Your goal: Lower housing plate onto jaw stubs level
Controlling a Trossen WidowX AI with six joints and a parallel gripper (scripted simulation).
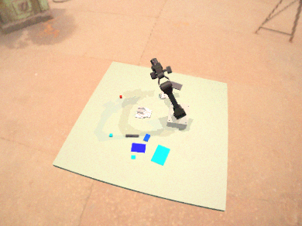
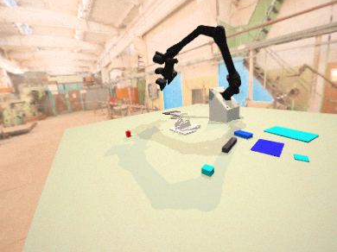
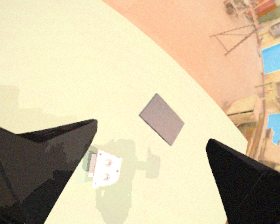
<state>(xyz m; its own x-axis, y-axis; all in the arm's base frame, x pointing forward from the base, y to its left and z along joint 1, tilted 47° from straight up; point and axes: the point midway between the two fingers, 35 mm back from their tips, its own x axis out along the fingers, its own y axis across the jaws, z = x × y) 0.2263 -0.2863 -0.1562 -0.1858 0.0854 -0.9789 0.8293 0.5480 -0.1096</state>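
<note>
A white base plate (image 1: 147, 115) (image 2: 188, 131) lies on the mat with pale jaw parts (image 2: 182, 122) on top; their exact seating is too small to tell. A small white plate with two round features, seemingly the housing plate (image 3: 115, 171) (image 1: 162, 96), lies apart from it on the mat, with a small grey-pink block (image 3: 92, 165) at its edge. My gripper (image 1: 160, 73) (image 2: 166, 82) (image 3: 154, 135) is open and empty, high above the mat. In the wrist view the white plate is low down, beside the left finger.
A flat grey panel (image 1: 176, 85) (image 3: 162, 119) lies near the white plate. A red piece (image 1: 121, 97) (image 2: 128, 134), a cyan cube (image 1: 111, 135) (image 2: 207, 170), a black bar (image 1: 132, 135) (image 2: 229, 145), a blue block (image 1: 146, 137) (image 2: 244, 134) and flat blue and cyan patches lie elsewhere.
</note>
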